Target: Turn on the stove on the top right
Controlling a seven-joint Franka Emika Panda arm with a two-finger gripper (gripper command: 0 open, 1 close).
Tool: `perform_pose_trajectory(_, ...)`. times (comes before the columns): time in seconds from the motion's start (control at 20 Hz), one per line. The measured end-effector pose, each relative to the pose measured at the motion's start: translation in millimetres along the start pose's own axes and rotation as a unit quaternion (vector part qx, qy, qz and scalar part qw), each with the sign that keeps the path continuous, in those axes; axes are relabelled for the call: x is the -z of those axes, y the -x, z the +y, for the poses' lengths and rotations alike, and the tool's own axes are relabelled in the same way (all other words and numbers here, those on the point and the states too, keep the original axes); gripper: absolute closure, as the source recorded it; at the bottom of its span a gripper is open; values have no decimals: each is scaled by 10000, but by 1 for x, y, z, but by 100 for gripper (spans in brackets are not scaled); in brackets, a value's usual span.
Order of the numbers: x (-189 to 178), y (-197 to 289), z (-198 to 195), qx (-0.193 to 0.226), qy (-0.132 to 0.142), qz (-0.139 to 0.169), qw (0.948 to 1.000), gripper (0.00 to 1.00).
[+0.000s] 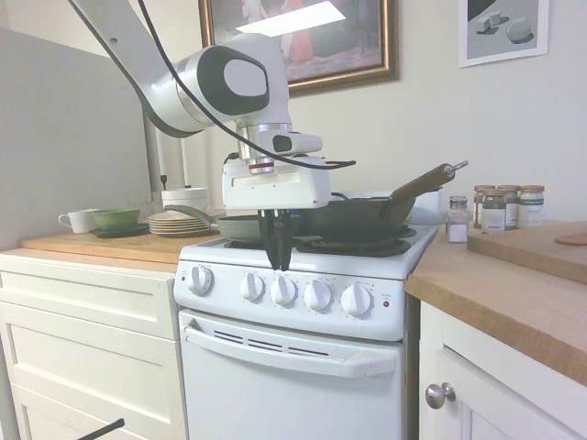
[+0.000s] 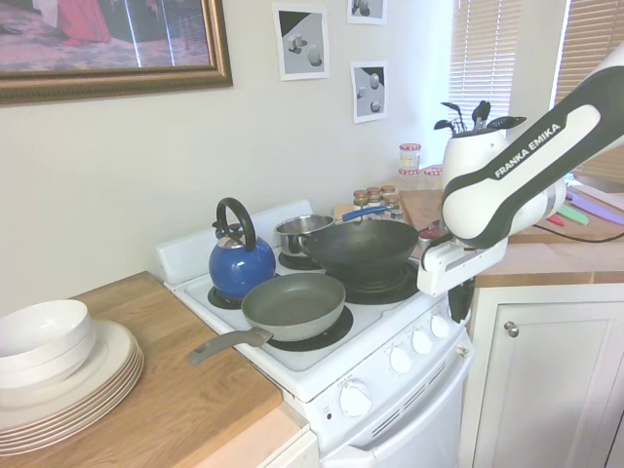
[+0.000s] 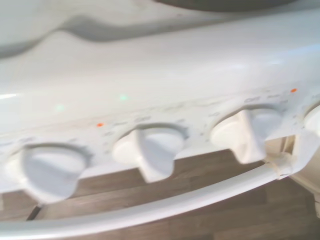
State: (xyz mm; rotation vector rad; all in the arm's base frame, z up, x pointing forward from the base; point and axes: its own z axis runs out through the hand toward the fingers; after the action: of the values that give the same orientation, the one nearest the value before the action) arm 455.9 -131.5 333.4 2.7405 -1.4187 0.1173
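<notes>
Kitchen wall behind, the stove (image 1: 303,302) stands between cabinets; the closed, empty hand (image 1: 277,259) hangs just above its knobs (image 1: 283,290).

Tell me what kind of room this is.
A home kitchen, by all signs: a white stove with a blue kettle and pans on its burners, wooden countertops over white cabinets, stacked plates and spice jars.
</notes>
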Motion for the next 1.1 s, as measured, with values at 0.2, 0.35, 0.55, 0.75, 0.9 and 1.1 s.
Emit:
perform_pose_trajectory(0.2,-14,-8,0,-80,61,13,9999,100)
perform_pose_trajectory(0.35,-19,-13,-1,-102,92,35,9999,100)
perform_pose_trajectory(0.55,-20,-20,-4,-119,89,65,9999,100)
perform_pose_trajectory(0.75,-21,-26,-8,-138,96,79,9998,100)
perform_pose_trajectory(0.9,-26,-30,-10,-142,118,73,9998,100)
perform_pose_trajectory(1.1,-29,-35,-14,-143,139,76,9998,100)
